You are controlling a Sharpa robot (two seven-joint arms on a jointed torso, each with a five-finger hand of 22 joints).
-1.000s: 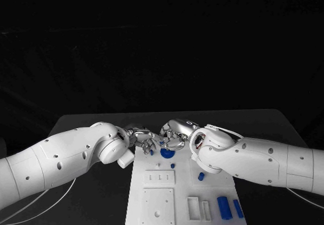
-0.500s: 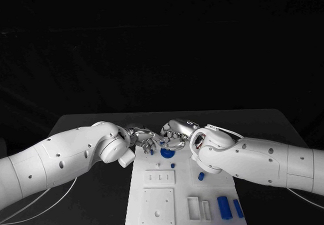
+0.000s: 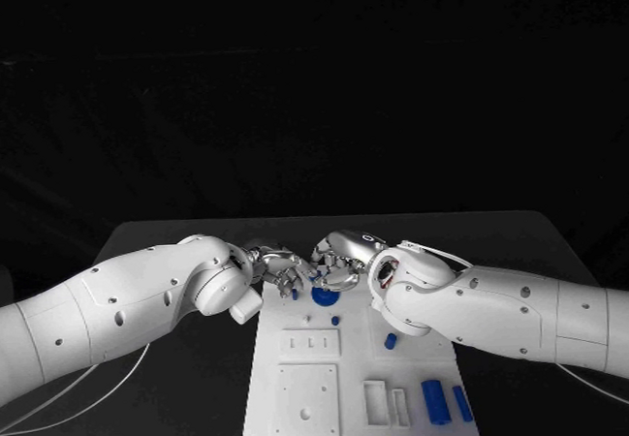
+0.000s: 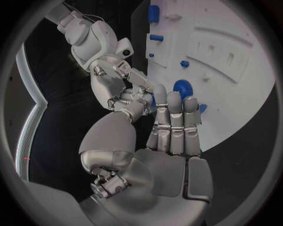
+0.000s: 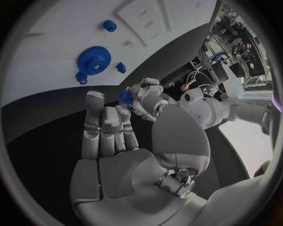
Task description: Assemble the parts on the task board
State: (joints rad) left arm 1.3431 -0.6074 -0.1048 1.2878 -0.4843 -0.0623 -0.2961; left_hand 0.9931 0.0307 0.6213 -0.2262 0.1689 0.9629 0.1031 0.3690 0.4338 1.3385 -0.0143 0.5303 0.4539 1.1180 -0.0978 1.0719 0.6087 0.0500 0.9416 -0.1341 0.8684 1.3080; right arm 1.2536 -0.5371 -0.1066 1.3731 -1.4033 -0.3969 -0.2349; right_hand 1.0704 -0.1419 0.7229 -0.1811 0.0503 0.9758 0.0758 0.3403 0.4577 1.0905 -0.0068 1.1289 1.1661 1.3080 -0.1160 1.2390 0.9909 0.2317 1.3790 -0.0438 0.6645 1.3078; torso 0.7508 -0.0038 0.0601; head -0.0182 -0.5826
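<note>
Over the far end of the white task board, my left hand and right hand meet fingertip to fingertip. The left hand pinches a small blue part at its fingertips, and that small blue part sits between the two hands. The right hand has its fingers stretched toward the part and close against it. I cannot tell whether it grips the part. A blue gear lies flat on the board just below both hands.
Two small blue pegs stand mid-board. Two blue cylinders lie at the near right corner. White blocks and frames sit on the near half. Dark table lies on both sides.
</note>
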